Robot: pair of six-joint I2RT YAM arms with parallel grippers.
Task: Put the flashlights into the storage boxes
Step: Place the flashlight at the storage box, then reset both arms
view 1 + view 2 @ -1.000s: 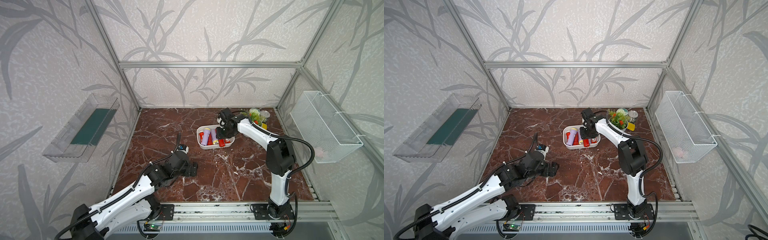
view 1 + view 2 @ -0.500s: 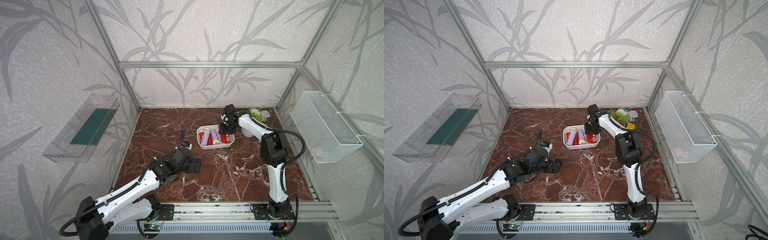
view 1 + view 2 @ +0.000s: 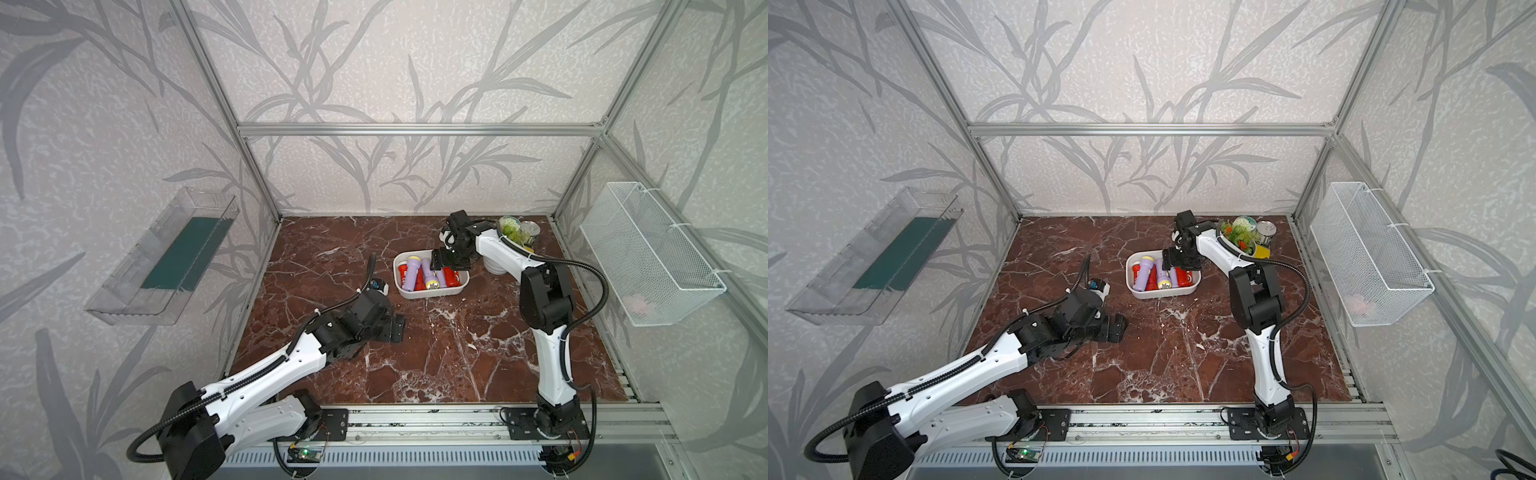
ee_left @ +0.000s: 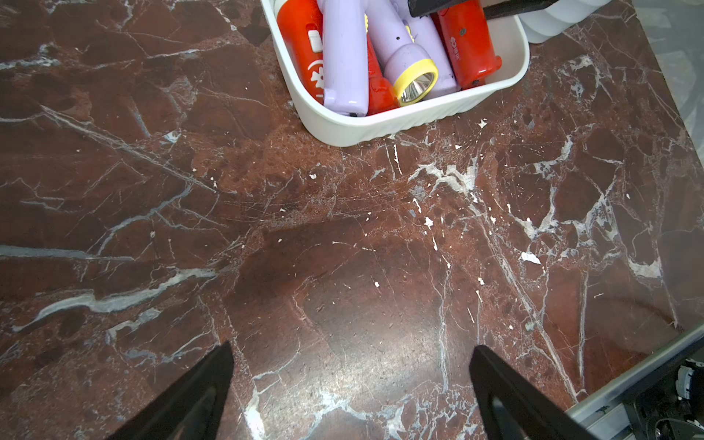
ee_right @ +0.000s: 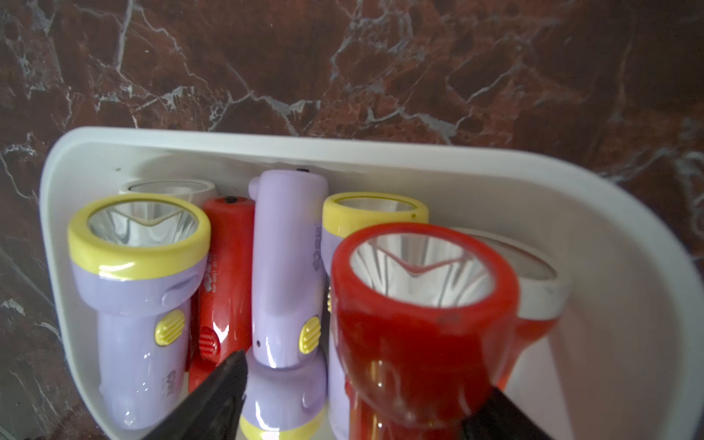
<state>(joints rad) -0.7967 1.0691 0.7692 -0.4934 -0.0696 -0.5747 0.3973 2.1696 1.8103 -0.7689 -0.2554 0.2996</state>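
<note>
Inside one tub (image 5: 266,144), seven flashlights (image 5: 419,324)

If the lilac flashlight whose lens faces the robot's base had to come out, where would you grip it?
I'd take the lilac flashlight by its slim handle, from above, closing across its width: it lies topmost in the tub, and its yellow-ringed head is wider.

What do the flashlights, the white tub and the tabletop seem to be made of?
The flashlights look like glossy moulded plastic: sharp highlights on the lilac and red bodies. The white tub seems smooth satin plastic with a ribbed outer wall. The tabletop looks like polished red-brown marble with white veins; real stone or print, I cannot tell.
</note>
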